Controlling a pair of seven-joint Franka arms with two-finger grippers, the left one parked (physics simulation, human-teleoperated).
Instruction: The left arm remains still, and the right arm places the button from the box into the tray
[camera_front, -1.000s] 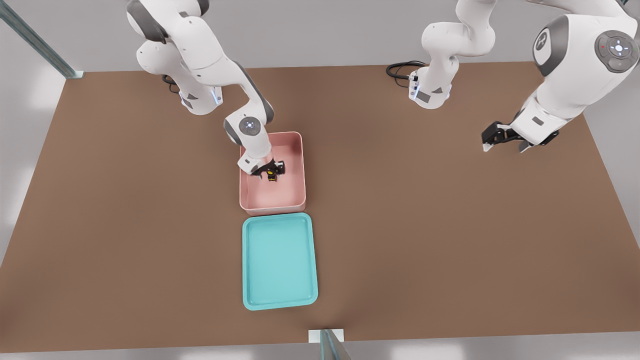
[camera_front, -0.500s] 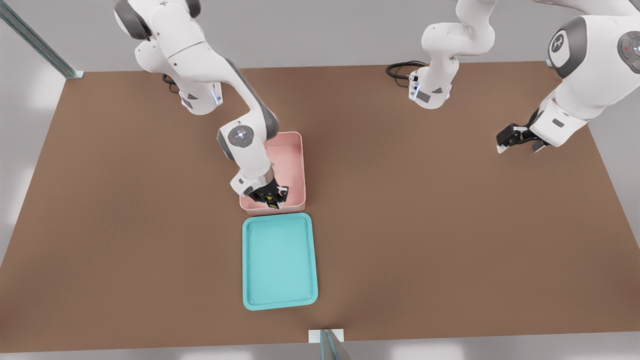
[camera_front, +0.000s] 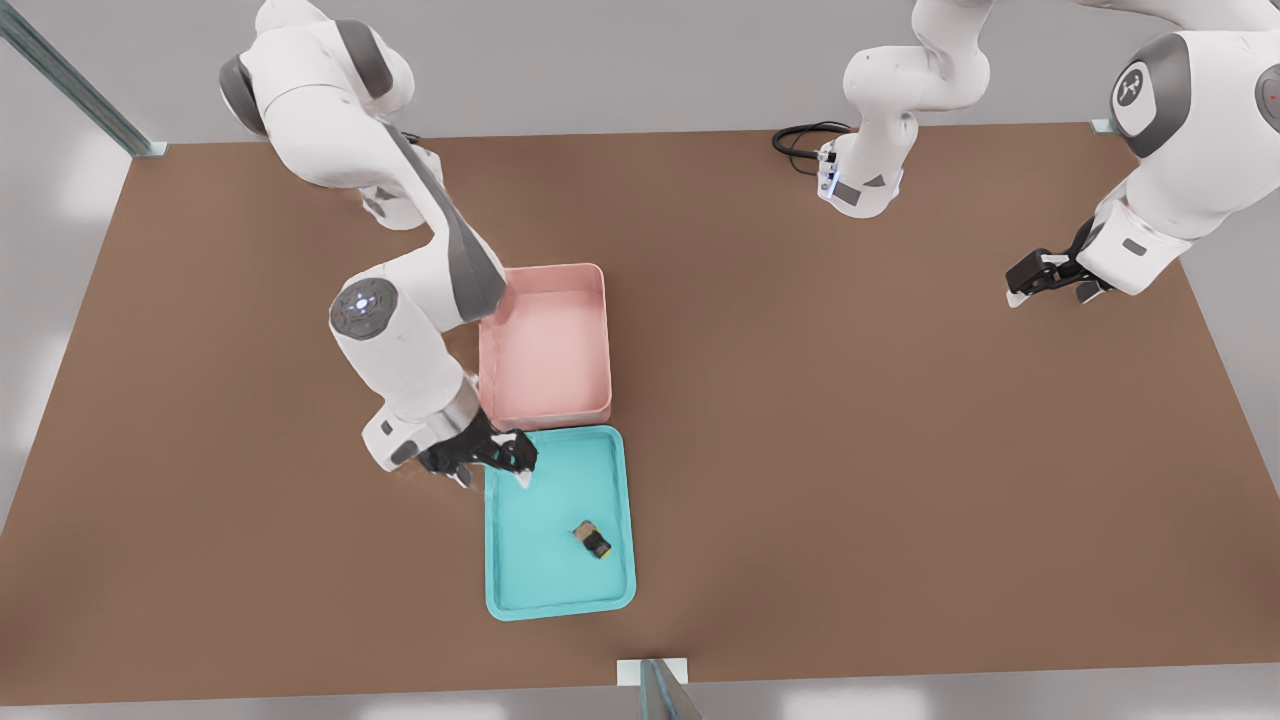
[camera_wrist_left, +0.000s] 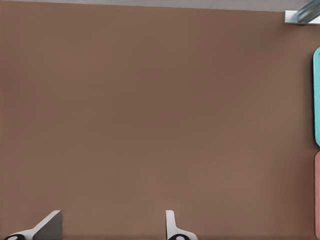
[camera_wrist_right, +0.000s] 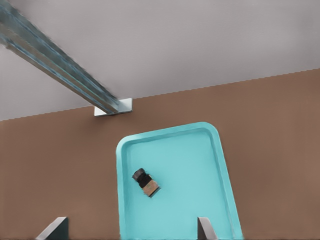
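The button (camera_front: 592, 540) lies on its side in the turquoise tray (camera_front: 560, 608), toward the near side and the front view's right. My gripper (camera_front: 503, 458) hangs over the tray's far corner on the front view's left, open and holding nothing. In the right wrist view both fingertips (camera_wrist_right: 204, 226) stand wide apart, and the button (camera_wrist_right: 146, 182) rests loose on the tray floor (camera_wrist_right: 200, 165) ahead of them. The pink box (camera_front: 545, 412) stands just beyond the tray, with nothing inside it.
A metal post (camera_front: 655, 685) rises at the table's near edge, just past the tray. A black cable (camera_front: 800, 135) lies at the far side. The parked arm's gripper (camera_front: 1045, 272) hangs at the front view's right. Brown table surrounds both containers.
My gripper carried the button out of the pink box toward the tray and let go. The button now lies in the tray, and the gripper stands open at the tray's far corner.
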